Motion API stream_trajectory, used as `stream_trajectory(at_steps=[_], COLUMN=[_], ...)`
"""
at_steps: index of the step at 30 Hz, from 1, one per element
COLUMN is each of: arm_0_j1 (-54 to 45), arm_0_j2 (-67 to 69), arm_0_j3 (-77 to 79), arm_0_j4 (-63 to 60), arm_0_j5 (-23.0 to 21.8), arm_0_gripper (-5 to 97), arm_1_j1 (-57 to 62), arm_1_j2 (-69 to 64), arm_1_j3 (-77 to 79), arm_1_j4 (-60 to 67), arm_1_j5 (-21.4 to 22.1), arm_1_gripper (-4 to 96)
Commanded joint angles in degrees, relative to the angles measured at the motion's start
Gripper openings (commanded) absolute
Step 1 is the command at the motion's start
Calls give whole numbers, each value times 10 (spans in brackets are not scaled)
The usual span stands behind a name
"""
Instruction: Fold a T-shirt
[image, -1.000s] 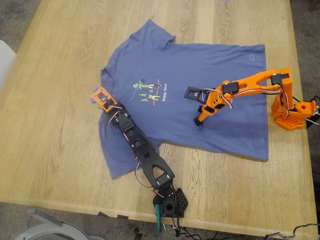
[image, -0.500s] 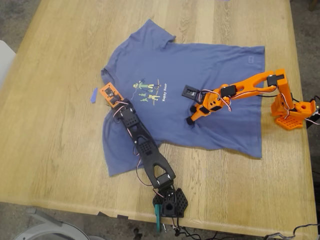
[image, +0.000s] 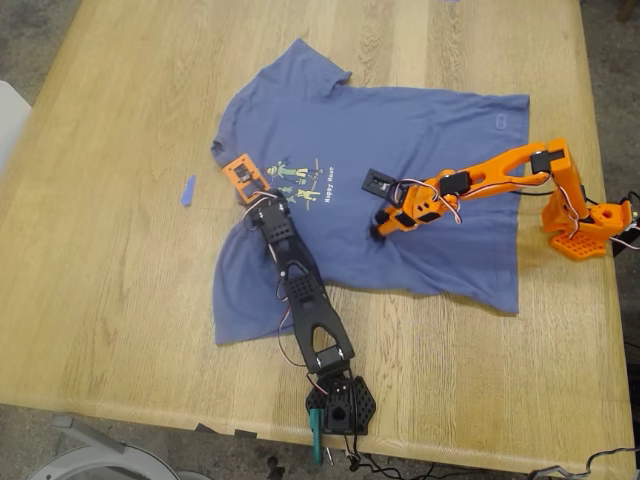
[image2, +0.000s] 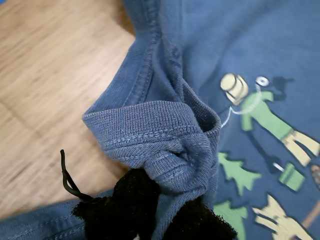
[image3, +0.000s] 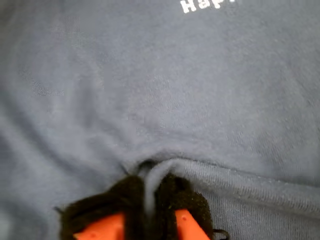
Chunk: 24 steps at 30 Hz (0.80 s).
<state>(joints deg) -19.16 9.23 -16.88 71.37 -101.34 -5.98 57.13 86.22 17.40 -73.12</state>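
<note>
Pinching ribbed collar, my first pincer (image2: 155, 212) bunches the soft T-shirt (image: 400, 170); my second pincer (image3: 150, 210) seemingly clamps a fabric ridge.

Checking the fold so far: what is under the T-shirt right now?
The T-shirt lies on the wooden table. Along its lower edge, a layer looks doubled under. Anything else beneath is covered.

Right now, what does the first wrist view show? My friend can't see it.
My first claw, with its black padded tips, is pinching the ribbed collar of the blue T-shirt and bunching it up. Little cartoon figures are printed on the shirt beside it, and the wooden table shows past the collar.
</note>
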Motion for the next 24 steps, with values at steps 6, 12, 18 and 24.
stream_trajectory(at_steps=[6,12,18,24], arm_0_j1=[51,85,142,214], arm_0_j2=[167,227,280,301], arm_0_j3=[-24,-24,-24,-24], arm_0_j4=[19,45,70,88], arm_0_j5=[-4,-4,-3,-2], arm_0_gripper=[0,0,0,0], arm_1_j1=[18,78,137,183], arm_1_j2=[-7,28,58,82], arm_1_j3=[-6,17,25,25], arm_1_j4=[0,-11,-16,-33], arm_1_j5=[4,8,5,11], arm_1_gripper=[2,1,1,1])
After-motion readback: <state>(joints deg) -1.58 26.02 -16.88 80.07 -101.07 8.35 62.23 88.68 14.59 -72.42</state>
